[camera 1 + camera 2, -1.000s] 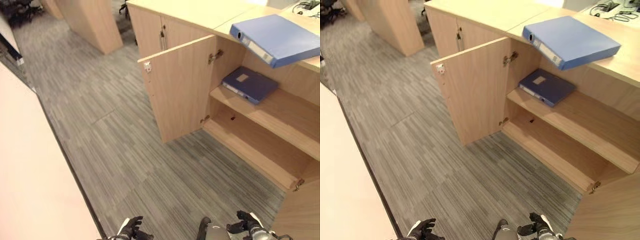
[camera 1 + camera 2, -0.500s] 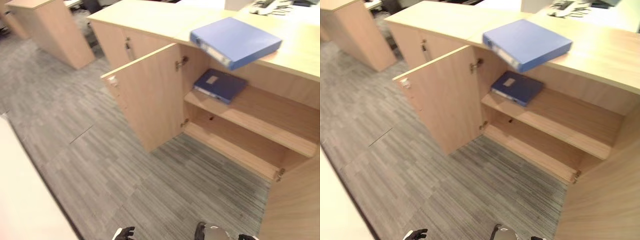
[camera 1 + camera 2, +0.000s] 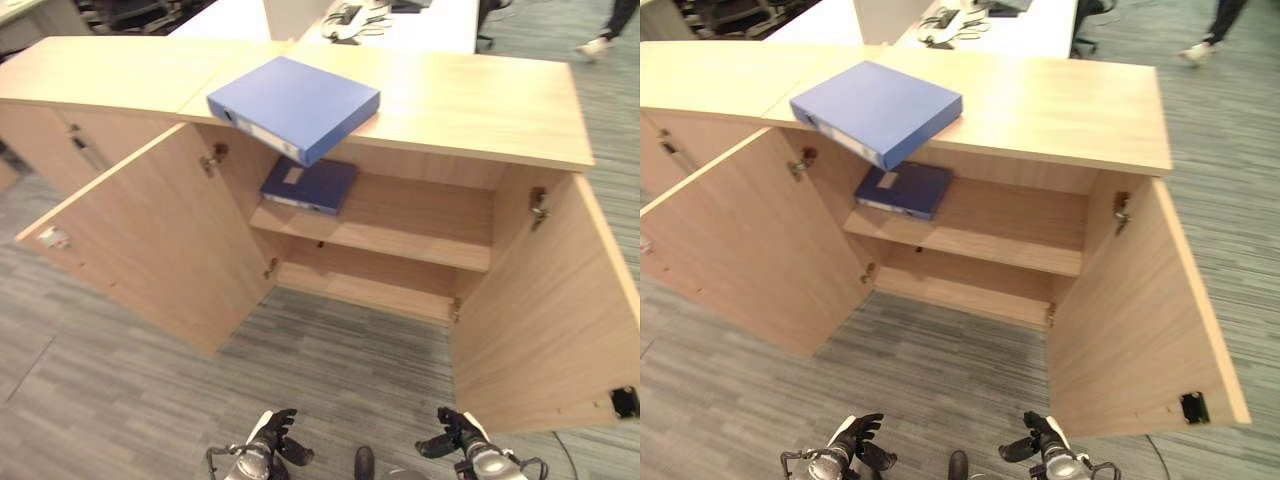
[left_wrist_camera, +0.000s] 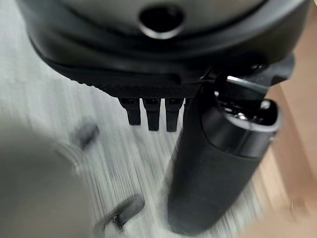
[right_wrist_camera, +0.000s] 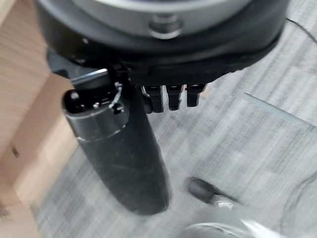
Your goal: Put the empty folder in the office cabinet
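Flat blue folder [image 3: 296, 105] lies on the wood-laminate cabinet [image 3: 470, 100] top, overhanging its edge. Both doors open. Left hand [image 3: 272, 440] and right hand [image 3: 452, 436] hang low, fingers relaxed, holding nothing.

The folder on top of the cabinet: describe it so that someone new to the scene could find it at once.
Find the wooden cabinet with both doors open. On its top, above the left door, lies a blue folder, one corner jutting past the front edge. A darker folder lies flat on the shelf inside, just below it.
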Motion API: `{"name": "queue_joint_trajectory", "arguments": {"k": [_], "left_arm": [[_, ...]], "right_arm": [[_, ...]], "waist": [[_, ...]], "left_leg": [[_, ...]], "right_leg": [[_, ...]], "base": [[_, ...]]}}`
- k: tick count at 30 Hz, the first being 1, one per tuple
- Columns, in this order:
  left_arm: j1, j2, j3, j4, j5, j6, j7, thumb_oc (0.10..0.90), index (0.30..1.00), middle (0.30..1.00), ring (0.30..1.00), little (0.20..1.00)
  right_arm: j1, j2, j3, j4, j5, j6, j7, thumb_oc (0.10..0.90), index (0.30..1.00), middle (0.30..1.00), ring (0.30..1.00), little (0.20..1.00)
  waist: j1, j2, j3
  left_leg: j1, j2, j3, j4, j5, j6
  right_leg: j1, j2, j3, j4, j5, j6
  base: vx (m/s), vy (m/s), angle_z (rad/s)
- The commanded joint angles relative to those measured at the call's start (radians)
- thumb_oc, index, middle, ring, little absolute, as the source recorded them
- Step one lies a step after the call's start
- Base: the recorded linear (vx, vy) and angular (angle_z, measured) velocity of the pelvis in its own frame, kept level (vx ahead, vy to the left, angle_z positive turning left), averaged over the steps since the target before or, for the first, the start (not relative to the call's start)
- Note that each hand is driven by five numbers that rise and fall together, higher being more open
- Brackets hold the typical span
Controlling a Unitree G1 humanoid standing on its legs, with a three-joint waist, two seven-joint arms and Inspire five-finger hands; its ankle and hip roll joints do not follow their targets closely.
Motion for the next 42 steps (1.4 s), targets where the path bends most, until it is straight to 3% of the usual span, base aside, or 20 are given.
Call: {"name": "queue_joint_trajectory", "arguments": {"k": [1,7,10,13,18,19,21,23,26,27,28,29,31,32,34,37,38,39,41,42], "left_arm": [[-0.043,0.070,0.082,0.008,-0.046,-0.018,0.051,0.800,0.900,0.900,0.900,0.900],[-0.033,0.040,0.083,0.039,-0.042,-0.001,0.052,0.800,0.900,0.900,0.900,0.900],[-0.037,0.033,0.080,0.051,-0.043,0.002,0.053,0.800,0.900,0.900,0.900,0.900],[-0.055,0.022,0.070,0.053,-0.055,0.006,0.053,0.800,0.900,0.900,0.900,0.900],[-0.073,0.009,0.061,0.043,-0.067,0.001,0.051,0.800,0.900,0.900,0.900,0.900],[-0.089,0.008,0.050,0.033,-0.068,0.000,0.052,0.800,0.900,0.900,0.900,0.900],[-0.104,0.013,0.047,0.023,-0.075,-0.004,0.051,0.800,0.900,0.900,0.900,0.900],[-0.121,0.020,0.053,0.018,-0.083,-0.004,0.052,0.800,0.900,0.900,0.900,0.900],[-0.127,0.030,0.066,0.020,-0.090,-0.005,0.055,0.800,0.900,0.900,0.900,0.900],[-0.121,0.037,0.001,0.027,-0.042,-0.018,0.049,0.800,0.900,0.900,0.900,0.900],[-0.128,0.025,0.012,0.023,-0.042,-0.024,0.059,0.800,0.900,0.900,0.900,0.900],[-0.147,0.013,0.009,0.024,-0.046,-0.021,0.065,0.800,0.900,0.900,0.900,0.900],[-0.142,0.014,0.004,0.032,-0.040,-0.027,0.064,0.800,0.900,0.900,0.900,0.900],[-0.141,0.016,0.004,0.034,-0.038,-0.028,0.065,0.800,0.900,0.900,0.900,0.900],[-0.140,0.017,0.006,0.042,-0.037,-0.026,0.067,0.800,0.900,0.900,0.900,0.900],[-0.136,0.014,0.003,0.050,-0.036,-0.025,0.066,0.800,0.900,0.900,0.900,0.900],[-0.137,0.015,0.006,0.058,-0.026,-0.026,0.064,0.800,0.900,0.900,0.900,0.900],[-0.137,0.015,0.006,0.058,-0.026,-0.026,0.064,0.800,0.900,0.900,0.900,0.900],[-0.136,0.010,-0.010,0.063,0.000,-0.028,0.067,0.800,0.900,0.900,0.900,0.900],[-0.135,0.009,-0.011,0.063,0.000,-0.028,0.067,0.800,0.900,0.900,0.900,0.900]], "right_arm": [[0.020,-0.071,-0.034,0.009,-0.027,-0.005,-0.039,0.800,0.900,0.900,0.900,0.900],[0.033,-0.048,-0.013,0.038,-0.044,0.011,-0.016,0.800,0.900,0.900,0.900,0.900],[0.037,-0.040,-0.013,0.050,-0.049,0.014,-0.014,0.800,0.900,0.900,0.900,0.900],[0.042,-0.032,-0.045,0.057,-0.021,0.022,-0.017,0.800,0.900,0.900,0.900,0.900],[0.045,-0.025,-0.058,0.054,-0.010,0.024,-0.013,0.800,0.900,0.900,0.900,0.900],[0.037,-0.023,-0.050,0.045,-0.020,0.025,-0.012,0.800,0.900,0.900,0.900,0.900],[0.022,-0.019,-0.049,0.039,-0.018,0.023,-0.008,0.800,0.900,0.900,0.900,0.900],[0.008,-0.014,-0.053,0.029,-0.013,0.022,-0.008,0.800,0.900,0.900,0.900,0.900],[0.010,-0.007,-0.060,0.019,-0.013,0.020,-0.011,0.800,0.900,0.900,0.900,0.900],[0.040,-0.017,-0.101,0.032,0.028,0.006,-0.002,0.800,0.900,0.900,0.900,0.900],[0.054,-0.003,-0.102,0.015,0.055,0.002,-0.013,0.800,0.900,0.900,0.900,0.900],[0.066,0.006,-0.096,0.005,0.073,0.003,-0.020,0.800,0.900,0.900,0.900,0.900],[0.074,0.008,-0.084,0.009,0.076,0.004,-0.017,0.800,0.900,0.900,0.900,0.900],[0.071,0.010,-0.079,0.011,0.073,0.005,-0.019,0.800,0.900,0.900,0.900,0.900],[0.065,0.010,-0.074,0.014,0.063,0.006,-0.024,0.800,0.900,0.900,0.900,0.900],[0.059,0.010,-0.071,0.017,0.064,0.006,-0.028,0.800,0.900,0.900,0.900,0.900],[0.062,0.007,-0.079,0.016,0.075,0.008,-0.023,0.800,0.900,0.900,0.900,0.900],[0.063,0.006,-0.080,0.016,0.075,0.008,-0.022,0.800,0.900,0.900,0.900,0.900],[0.079,0.010,-0.084,0.022,0.082,0.015,-0.011,0.800,0.900,0.900,0.900,0.900],[0.081,0.010,-0.085,0.022,0.082,0.015,-0.011,0.800,0.900,0.900,0.900,0.900]], "waist": [[0.019,0.021,0.061],[0.026,0.014,0.045],[0.034,0.009,0.028],[0.025,-0.005,0.004],[0.015,-0.021,-0.025],[0.010,-0.041,-0.028],[0.013,-0.041,-0.025],[0.018,-0.035,-0.019],[0.033,-0.013,-0.007],[-0.055,0.006,-0.026],[-0.068,0.039,0.005],[-0.089,0.022,0.012],[-0.096,0.029,0.014],[-0.098,0.032,0.013],[-0.100,0.035,0.014],[-0.114,0.039,0.022],[-0.150,0.036,0.039],[-0.154,0.038,0.043],[-0.187,0.042,0.050],[-0.192,0.043,0.056]], "left_leg": [[0.023,0.054,0.016,-0.011,0.072,0.032],[0.024,0.075,0.050,0.001,0.099,0.023],[-0.004,0.050,0.021,0.018,0.085,0.028],[-0.040,-0.006,0.067,0.061,0.059,0.052],[-0.063,-0.089,0.126,0.081,0.014,0.100],[-0.066,-0.147,0.127,0.086,-0.032,0.118],[-0.072,-0.158,0.143,0.086,-0.051,0.136],[-0.058,-0.163,0.177,0.078,-0.069,0.154],[-0.002,-0.214,0.196,0.050,-0.114,0.205],[0.006,-0.335,-0.008,0.091,-0.175,0.260],[0.022,-0.265,0.070,0.027,-0.114,0.233],[0.057,-0.304,0.060,-0.016,-0.133,0.229],[0.064,-0.301,0.082,-0.020,-0.124,0.228],[0.073,-0.296,0.077,-0.024,-0.134,0.229],[0.081,-0.294,0.067,-0.024,-0.145,0.228],[0.099,-0.307,0.046,-0.028,-0.162,0.228],[0.129,-0.323,-0.003,-0.032,-0.175,0.219],[0.133,-0.323,-0.008,-0.031,-0.180,0.221],[0.160,-0.336,-0.050,-0.028,-0.187,0.221],[0.168,-0.338,-0.056,-0.027,-0.192,0.224]], "right_leg": [[0.062,-0.154,-0.202,0.053,-0.154,0.199],[0.121,-0.104,-0.125,0.066,-0.222,0.183],[0.156,-0.099,-0.099,0.072,-0.253,0.185],[0.167,-0.127,-0.090,0.094,-0.253,0.210],[0.143,-0.175,-0.095,0.142,-0.170,0.267],[0.117,-0.208,-0.104,0.225,-0.110,0.318],[0.054,-0.201,-0.130,0.322,-0.040,0.319],[0.006,-0.223,-0.214,0.421,0.042,0.319],[-0.039,-0.315,-0.358,0.567,0.132,0.319],[-0.030,-0.210,0.009,0.505,0.166,0.319],[-0.079,-0.184,0.044,0.576,0.106,0.319],[-0.082,-0.179,0.119,0.556,0.084,0.319],[-0.106,-0.131,0.171,0.486,0.008,0.303],[-0.124,-0.116,0.171,0.420,-0.067,0.279],[-0.147,-0.099,0.159,0.310,-0.127,0.261],[-0.211,-0.070,0.188,0.234,-0.089,0.256],[-0.282,-0.050,0.290,0.148,-0.020,0.277],[-0.276,-0.052,0.287,0.146,-0.024,0.279],[-0.284,-0.029,0.415,0.171,-0.006,0.292],[-0.278,-0.031,0.410,0.178,-0.016,0.293]], "base": [[0.33,0.050,-0.78],[0.39,0.064,-1.07],[0.41,0.147,-0.99],[0.46,0.227,-0.42],[0.35,0.188,-0.37],[0.32,0.181,-0.29],[0.28,0.126,-0.20],[0.15,0.103,-0.20],[0.23,0.076,-0.13],[0.25,-0.108,-0.05],[0.24,-0.148,1.39],[0.15,0.286,2.39],[0.13,0.033,1.52],[0.12,-0.071,-0.09],[0.16,-0.042,-0.16],[0.17,-0.087,0.05],[0.18,-0.090,0.16],[0.24,-0.137,0.26],[0.14,-0.047,0.91],[0.09,-0.040,1.47]]}}
